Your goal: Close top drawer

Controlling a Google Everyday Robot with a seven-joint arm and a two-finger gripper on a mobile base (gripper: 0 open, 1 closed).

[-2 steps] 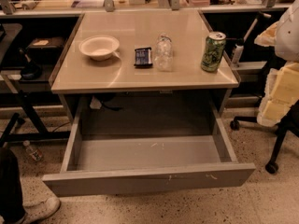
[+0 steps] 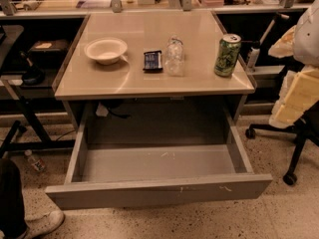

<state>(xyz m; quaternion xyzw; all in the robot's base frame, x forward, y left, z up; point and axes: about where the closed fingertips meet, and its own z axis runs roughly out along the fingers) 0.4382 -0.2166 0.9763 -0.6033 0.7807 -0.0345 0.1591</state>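
The top drawer [image 2: 158, 189] is a wide grey metal drawer, pulled far out from under the beige table [image 2: 149, 81]. Its inside is empty. Its flat front faces me at the bottom of the view, with small white scuffs right of centre. My gripper [image 2: 298, 97] shows as pale cream and white arm parts at the right edge, level with the table's right side, apart from the drawer and above its right front corner.
On the table stand a white bowl [image 2: 105, 50], a dark packet [image 2: 152, 60], a clear plastic bottle [image 2: 174, 57] and a green can [image 2: 227, 55]. An office chair base [image 2: 291, 156] is at the right. A person's shoe [image 2: 42, 223] and a bottle [image 2: 35, 161] are on the floor at the left.
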